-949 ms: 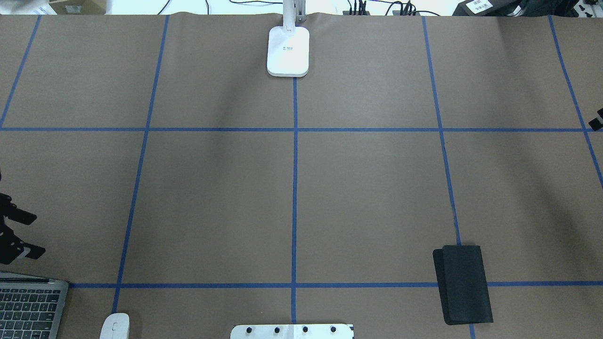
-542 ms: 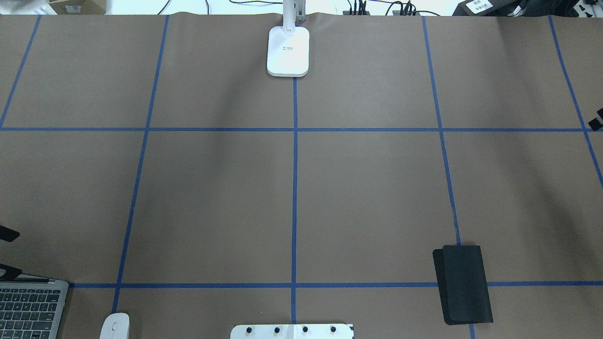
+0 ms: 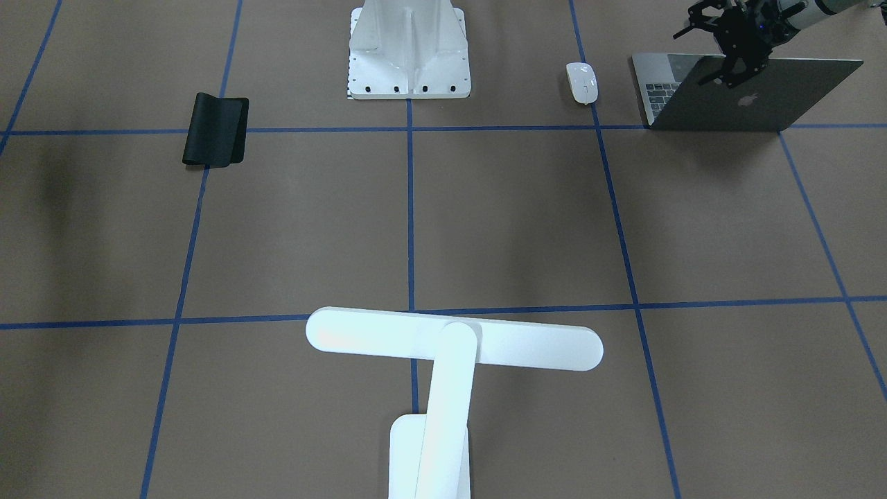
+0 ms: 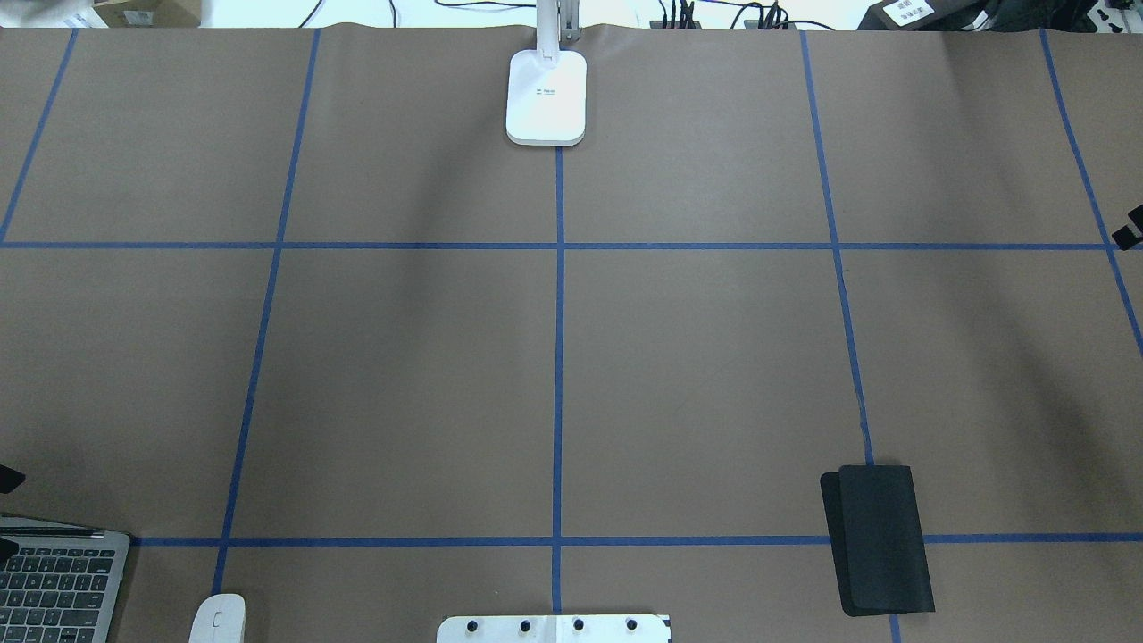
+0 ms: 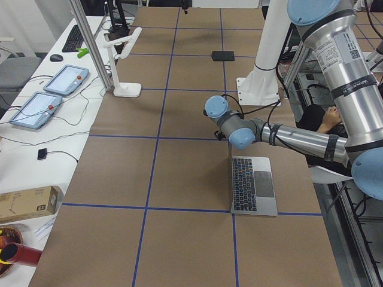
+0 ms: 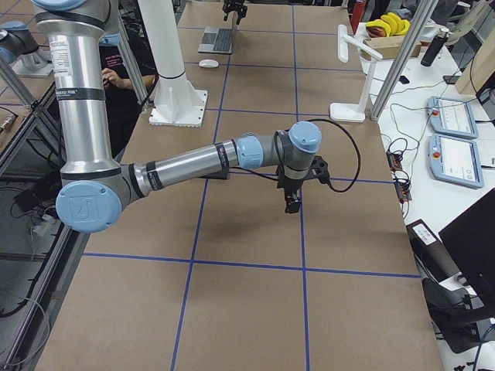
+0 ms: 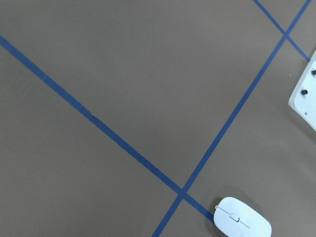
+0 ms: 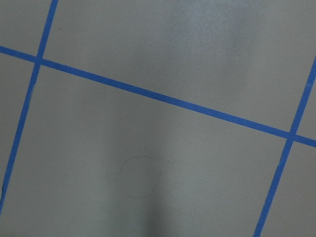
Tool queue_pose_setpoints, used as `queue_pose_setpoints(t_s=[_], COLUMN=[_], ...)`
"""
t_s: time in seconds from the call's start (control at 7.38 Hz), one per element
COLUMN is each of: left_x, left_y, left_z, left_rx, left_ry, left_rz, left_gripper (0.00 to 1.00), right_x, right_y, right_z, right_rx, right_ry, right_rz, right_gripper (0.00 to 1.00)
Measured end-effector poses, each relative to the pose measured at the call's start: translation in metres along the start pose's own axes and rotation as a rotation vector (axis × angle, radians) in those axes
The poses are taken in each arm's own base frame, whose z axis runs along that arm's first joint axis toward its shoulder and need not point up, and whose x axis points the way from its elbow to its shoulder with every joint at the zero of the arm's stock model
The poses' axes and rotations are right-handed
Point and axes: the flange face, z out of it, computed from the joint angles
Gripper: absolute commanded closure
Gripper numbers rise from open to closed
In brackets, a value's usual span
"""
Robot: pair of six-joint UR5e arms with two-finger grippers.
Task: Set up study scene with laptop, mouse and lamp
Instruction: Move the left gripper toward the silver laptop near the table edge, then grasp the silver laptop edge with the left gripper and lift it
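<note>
At 1 o'clock in the front-facing view, the laptop (image 3: 752, 100) is sitting open on the brown surface (image 3: 520, 208), its lid leaning back and showing its logo to the camera. The left fingers (image 3: 726, 69) are hanging spread wide apart at the lid's top edge, closing on nothing; whether they are touching the lid I cannot tell. The mouse (image 3: 581, 82) is lying just off the laptop's 9 o'clock side, apart from it, and the white pedestal (image 3: 409, 48) is standing farther along in that same direction. The lamp (image 3: 454, 346) is standing at 6 o'clock in that view, its bar head stretching across the centre tape line, well apart from the laptop and mouse. A black mat (image 3: 216, 129) is lying at 10 o'clock. The right fingers (image 6: 289, 205) are pointing down over bare surface in the right-side view, well apart from all three items. They are wide open, though only a sliver is showing at the overhead view's 3 o'clock edge.
</note>
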Motion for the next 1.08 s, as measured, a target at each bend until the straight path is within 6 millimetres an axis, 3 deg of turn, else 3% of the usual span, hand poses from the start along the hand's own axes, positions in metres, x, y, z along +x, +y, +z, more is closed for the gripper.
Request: queue_pose_setpoints(t_s=[1.08], left_x=[-0.008], left_y=[0.017], left_z=[0.004], left_rx=[-0.008], left_ry=[-0.056], left_rz=[0.089], left_gripper=[0.02], right_x=[-0.001], right_y=[0.000], right_z=[-0.001], right_rx=[0.002], right_ry=[0.000], right_rz=[-0.002], right_gripper=[0.01])
